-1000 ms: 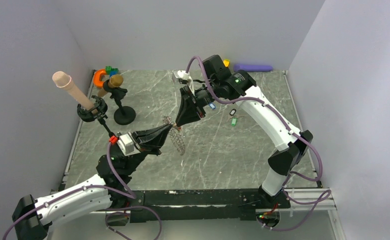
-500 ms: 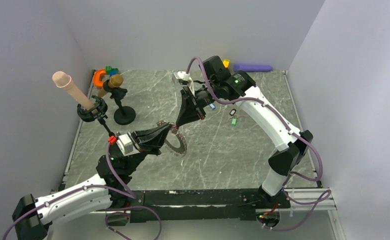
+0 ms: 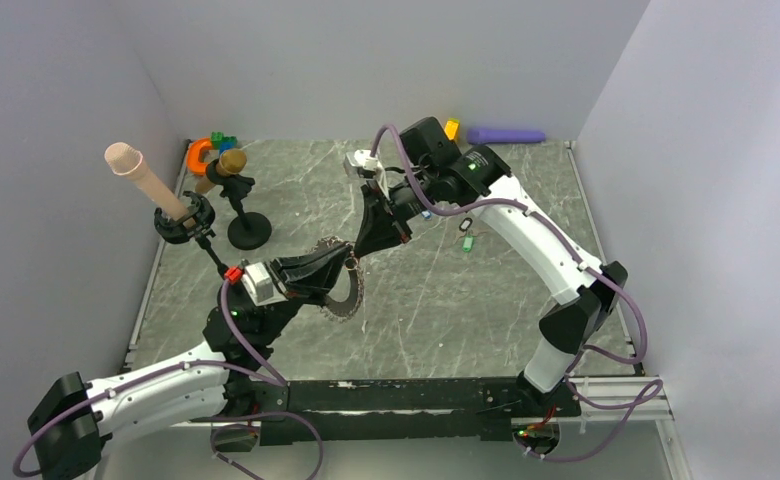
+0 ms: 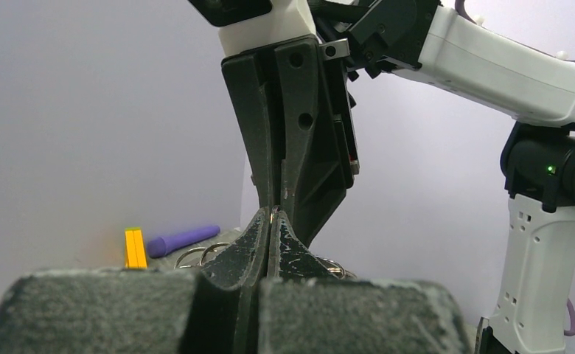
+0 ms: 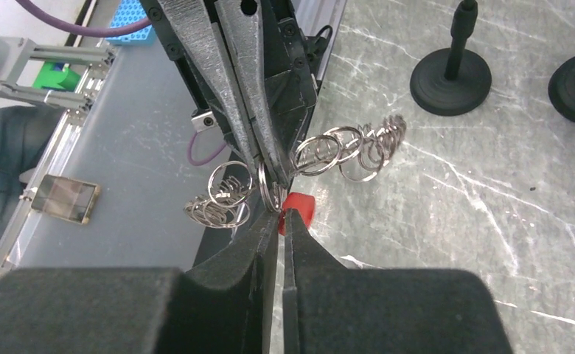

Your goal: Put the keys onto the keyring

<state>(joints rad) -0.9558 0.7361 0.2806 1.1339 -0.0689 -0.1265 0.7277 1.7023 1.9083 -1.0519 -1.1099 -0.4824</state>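
The keyring, a floppy loop of silver links, hangs off the table from my left gripper, which is shut on one link. In the right wrist view the left gripper pinches a ring while the keyring's chain droops to both sides. My right gripper meets it tip to tip, its jaws parted by a thin slit with nothing between them. A red key shows just beyond those tips; whether it hangs on the ring is unclear. A green key lies on the table under the right arm.
Two black stands occupy the left side, one carrying a beige cylinder. An orange curved piece lies at the back left. A purple cylinder and a yellow block rest by the back wall.
The keyring has swung from a thin edge-on strand into a round loop under the left gripper. The left arm has shifted slightly right. The right gripper stays at the left one's tips.
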